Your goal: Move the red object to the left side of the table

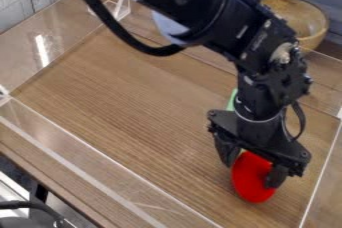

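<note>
The red object (251,182) is near the table's front right corner, close to the clear wall. My gripper (254,169) points straight down over it, one finger on each side of the red object's upper part. The dark fingers hide only part of the red object; I cannot tell whether they touch it. The rest of it shows between and below the fingertips.
A light green block (235,100) peeks out behind the arm's wrist. A round wooden bowl (302,17) stands at the back right. Low clear acrylic walls (54,137) border the table. Bare wood stretches to the left and centre.
</note>
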Robot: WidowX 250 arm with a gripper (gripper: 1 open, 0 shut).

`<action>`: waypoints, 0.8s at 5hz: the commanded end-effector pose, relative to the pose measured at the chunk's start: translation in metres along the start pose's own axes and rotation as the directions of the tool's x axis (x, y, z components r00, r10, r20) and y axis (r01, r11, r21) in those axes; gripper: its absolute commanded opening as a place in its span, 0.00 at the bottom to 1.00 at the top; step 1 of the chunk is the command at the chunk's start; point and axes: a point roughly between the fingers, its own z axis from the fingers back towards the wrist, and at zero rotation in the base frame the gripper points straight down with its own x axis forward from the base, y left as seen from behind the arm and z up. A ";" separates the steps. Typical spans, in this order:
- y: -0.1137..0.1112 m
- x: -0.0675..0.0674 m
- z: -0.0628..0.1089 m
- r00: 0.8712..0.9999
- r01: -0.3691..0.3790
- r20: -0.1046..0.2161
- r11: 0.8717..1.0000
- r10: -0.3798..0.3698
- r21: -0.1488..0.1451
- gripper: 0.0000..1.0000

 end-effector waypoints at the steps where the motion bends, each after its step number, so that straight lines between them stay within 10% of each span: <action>1: 0.001 0.007 0.004 0.999 -0.015 0.029 1.000 0.015 -0.009 1.00; 4: 0.006 0.012 -0.003 0.998 -0.044 0.036 0.999 0.045 -0.014 1.00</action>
